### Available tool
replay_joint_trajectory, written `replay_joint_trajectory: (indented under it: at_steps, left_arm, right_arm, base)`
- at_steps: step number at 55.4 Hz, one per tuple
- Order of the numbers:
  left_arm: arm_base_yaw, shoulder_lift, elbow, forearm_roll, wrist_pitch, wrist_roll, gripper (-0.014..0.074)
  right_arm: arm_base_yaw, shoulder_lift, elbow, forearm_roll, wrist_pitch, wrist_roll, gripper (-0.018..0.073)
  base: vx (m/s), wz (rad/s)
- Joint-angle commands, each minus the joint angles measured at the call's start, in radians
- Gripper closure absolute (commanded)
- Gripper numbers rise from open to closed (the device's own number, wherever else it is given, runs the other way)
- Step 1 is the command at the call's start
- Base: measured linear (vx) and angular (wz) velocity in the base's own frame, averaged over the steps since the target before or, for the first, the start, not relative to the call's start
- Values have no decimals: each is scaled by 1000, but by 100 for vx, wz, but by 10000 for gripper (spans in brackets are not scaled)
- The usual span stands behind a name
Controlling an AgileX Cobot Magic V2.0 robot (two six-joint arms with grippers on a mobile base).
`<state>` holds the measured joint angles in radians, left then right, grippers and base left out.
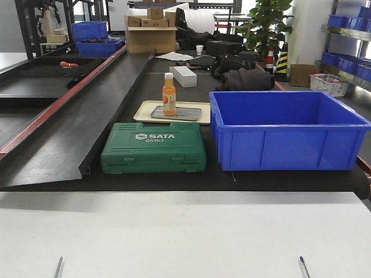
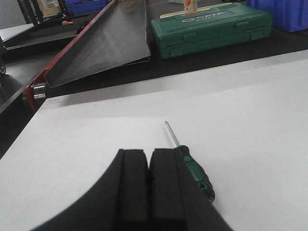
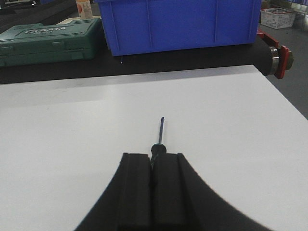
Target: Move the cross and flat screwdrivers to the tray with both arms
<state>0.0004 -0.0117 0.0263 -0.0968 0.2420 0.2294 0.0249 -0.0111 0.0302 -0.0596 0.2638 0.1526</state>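
Two screwdrivers lie on the white table (image 1: pixel 185 231); I cannot tell cross from flat. In the front view only their shaft tips show, the left screwdriver (image 1: pixel 58 267) and the right screwdriver (image 1: pixel 304 267). My left gripper (image 2: pixel 148 153) is shut with nothing between its fingers, and the black-and-green handle (image 2: pixel 196 174) lies just right of it. My right gripper (image 3: pixel 151 156) is shut short of the other handle, whose silver shaft (image 3: pixel 160 131) points ahead. The silver tray (image 1: pixel 191 114) rests on a beige tray (image 1: pixel 145 113) behind the green case.
An orange-juice bottle (image 1: pixel 168 94) stands on the silver tray. A green SATA case (image 1: pixel 153 147) and a deep blue bin (image 1: pixel 287 130) sit on the black bench past the white table. A sloping black chute (image 1: pixel 87 104) runs along the left.
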Motion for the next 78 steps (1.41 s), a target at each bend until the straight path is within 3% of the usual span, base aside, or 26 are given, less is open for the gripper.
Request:
replay_joint_trajectory:
  at_steps: [1, 36, 43, 58, 64, 68, 72, 78]
  left_arm:
    - [-1, -4, -26, -5, -79, -9, 594]
    - [-1, -4, -26, -5, -93, -8, 594]
    - [-1, -4, -26, -5, -146, -8, 594]
    - [-1, -4, -28, -5, -382, -9, 594]
    - [-1, -4, -28, -14, -436, -55, 594]
    - [-1, -4, -40, -14, -454, -135, 594]
    - [-1, -4, -70, -14, -461, -205, 594]
    - [-1, 15, -158, -13, -457, -216, 594]
  right_arm:
    - [-7, -5, 8, -10, -83, -5, 567]
    - [-7, -5, 8, -10, -91, -5, 567]
    - [-7, -5, 8, -10, -152, -5, 567]
    - [-7, -5, 8, -20, -303, -21, 567]
    - [-7, -5, 1, -22, -458, -55, 567]
    - [-7, -5, -30, -22, -519, -55, 567]
    - [-7, -4, -119, -17, -493, -55, 567]
    - [-7, 40, -293, -11, -378, -55, 567]
  base:
    - [0, 0]
    - [0, 0]
    - [0, 0]
    - [0, 0]
    - [0, 0]
    - [0, 0]
    - [0, 0]
    - [0, 0]
